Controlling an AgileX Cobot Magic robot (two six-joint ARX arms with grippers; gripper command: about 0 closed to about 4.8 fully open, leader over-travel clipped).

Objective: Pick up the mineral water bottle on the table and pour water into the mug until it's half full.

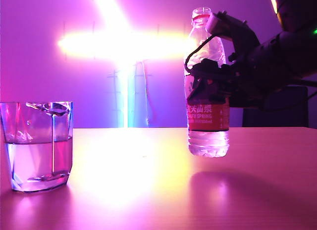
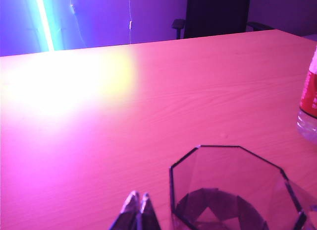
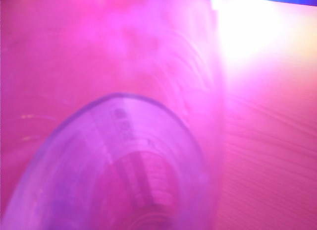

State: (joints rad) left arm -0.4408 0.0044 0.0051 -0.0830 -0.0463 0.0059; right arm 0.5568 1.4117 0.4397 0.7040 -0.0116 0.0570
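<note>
With the right gripper [image 1: 210, 86] clamped on the upright mineral water bottle [image 1: 207, 86] held clear of the table [image 1: 163, 190] toward its right edge, lower it gently, keeping well apart from the roughly half-full mug [image 1: 39, 145] at the left edge, where the left gripper [image 2: 137, 210] idles pinched closed.

Exterior cam sits low, near tabletop level, facing across the pink-orange wooden table [image 1: 163, 185] toward the lit back wall. Left wrist cam looks down and forward, close over the clear faceted glass mug [image 2: 233, 190]; clear ribbed plastic bottle with red label [image 2: 309, 106] at right edge, both shared with exterior. Right wrist cam: pressed against the bottle [image 3: 124, 155], blurred, table at right.
</note>
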